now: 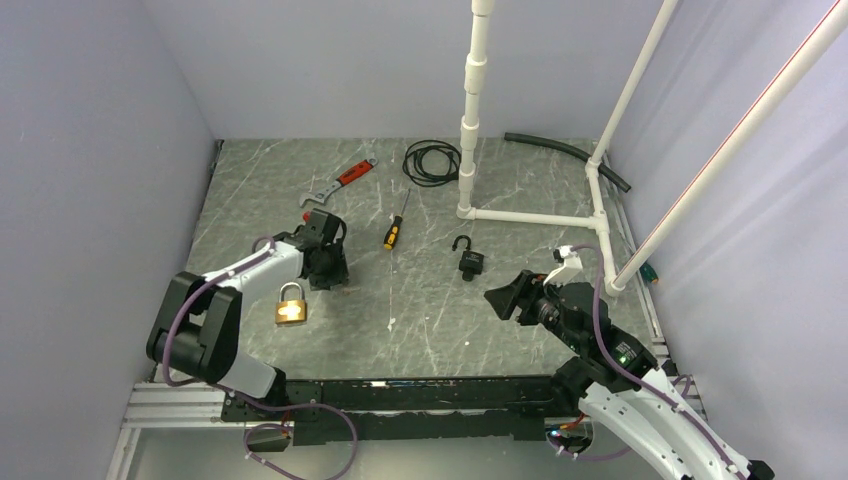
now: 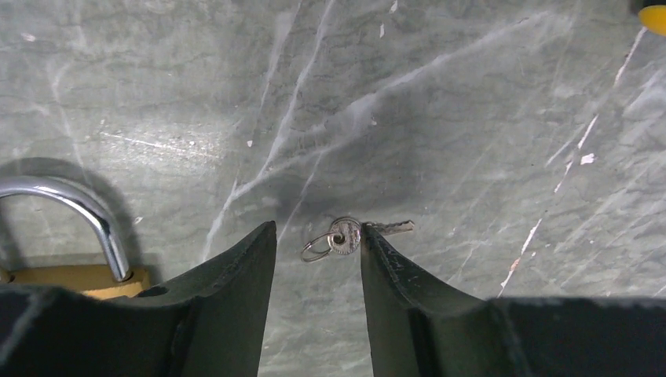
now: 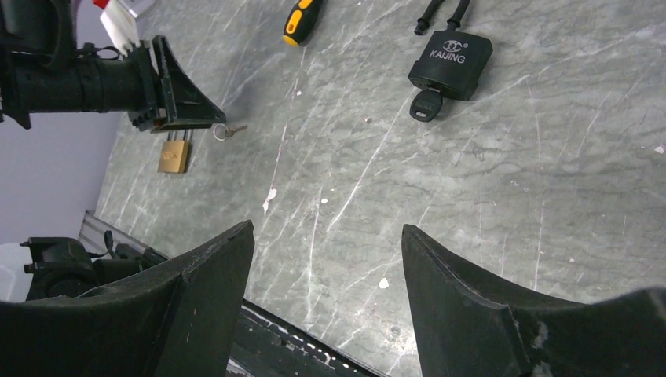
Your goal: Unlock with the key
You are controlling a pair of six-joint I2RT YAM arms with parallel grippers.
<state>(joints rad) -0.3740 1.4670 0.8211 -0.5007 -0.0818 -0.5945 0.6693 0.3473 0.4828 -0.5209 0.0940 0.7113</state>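
A small silver key (image 2: 345,234) on a ring lies flat on the grey table. My left gripper (image 2: 318,232) is open and low over it, with the key's round head and ring between the fingertips and the right fingertip (image 2: 377,251) above the key. A brass padlock (image 1: 291,306) lies just left of this gripper, and its chrome shackle (image 2: 86,208) shows in the left wrist view. My right gripper (image 3: 326,236) is open and empty, hovering at the right (image 1: 505,298). A black padlock (image 3: 450,63) with its shackle open has a black-headed key in it.
A yellow-and-black screwdriver (image 1: 396,228), a red-handled wrench (image 1: 340,182) and a black cable coil (image 1: 432,161) lie further back. A white PVC pipe frame (image 1: 530,215) and a black hose (image 1: 565,150) stand at the back right. Grey walls enclose the table.
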